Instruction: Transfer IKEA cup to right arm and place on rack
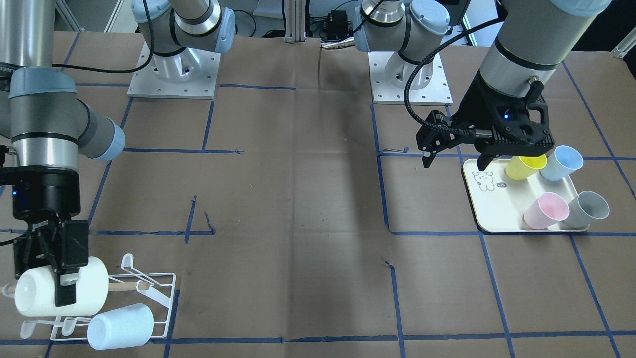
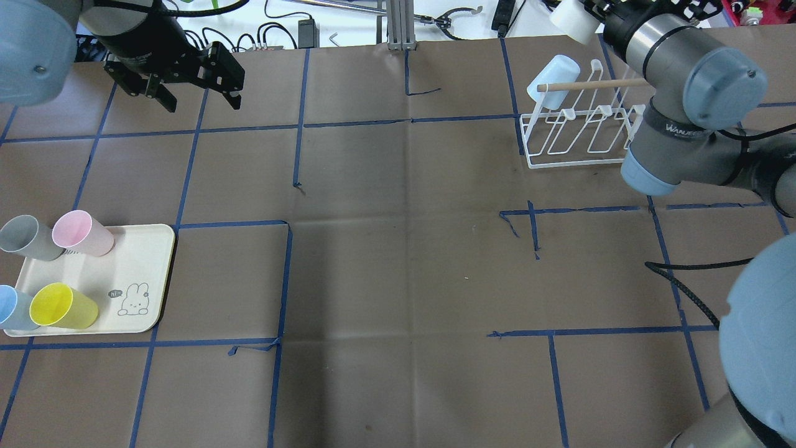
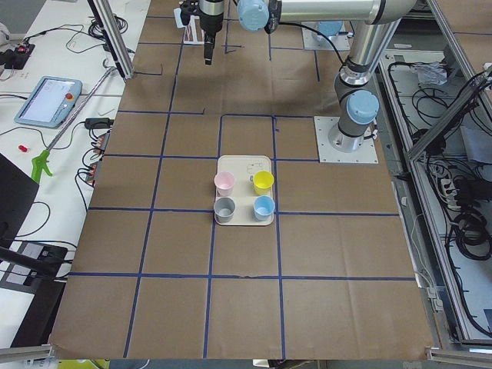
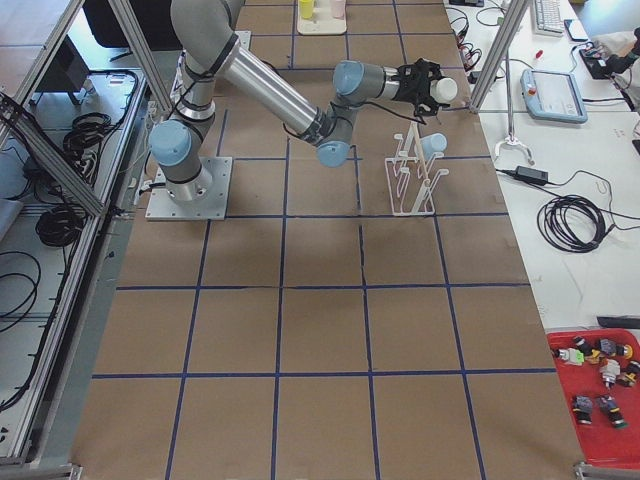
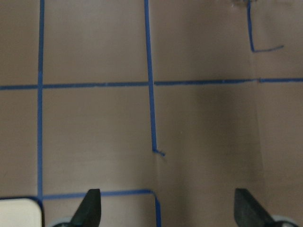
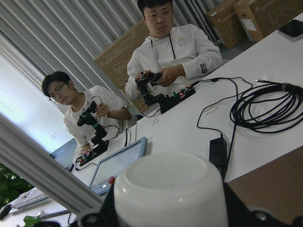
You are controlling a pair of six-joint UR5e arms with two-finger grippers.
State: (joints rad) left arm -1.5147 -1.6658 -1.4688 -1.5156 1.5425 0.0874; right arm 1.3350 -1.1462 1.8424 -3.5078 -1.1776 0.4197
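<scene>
My right gripper (image 1: pixel 52 278) is shut on a white cup (image 1: pixel 59 291), held on its side just above the white wire rack (image 1: pixel 159 293) with its wooden dowel. In the overhead view the cup (image 2: pixel 575 22) sits beyond the rack (image 2: pixel 584 134). The right wrist view shows the cup's base (image 6: pixel 170 194) between the fingers. A pale blue cup (image 1: pixel 121 325) hangs tilted on the rack. My left gripper (image 1: pixel 455 160) is open and empty, hovering by the back edge of the cream tray (image 1: pixel 489 219); the left wrist view shows its fingers (image 5: pixel 92 210) wide apart over bare table.
The cream tray (image 2: pixel 146 249) holds a yellow cup (image 2: pixel 62 306), a pale blue cup (image 2: pixel 12 308), a pink cup (image 2: pixel 81 233) and a grey cup (image 2: pixel 28 236). Blue tape lines cross the brown table. Two operators sit beyond the table's far edge (image 6: pixel 170 52).
</scene>
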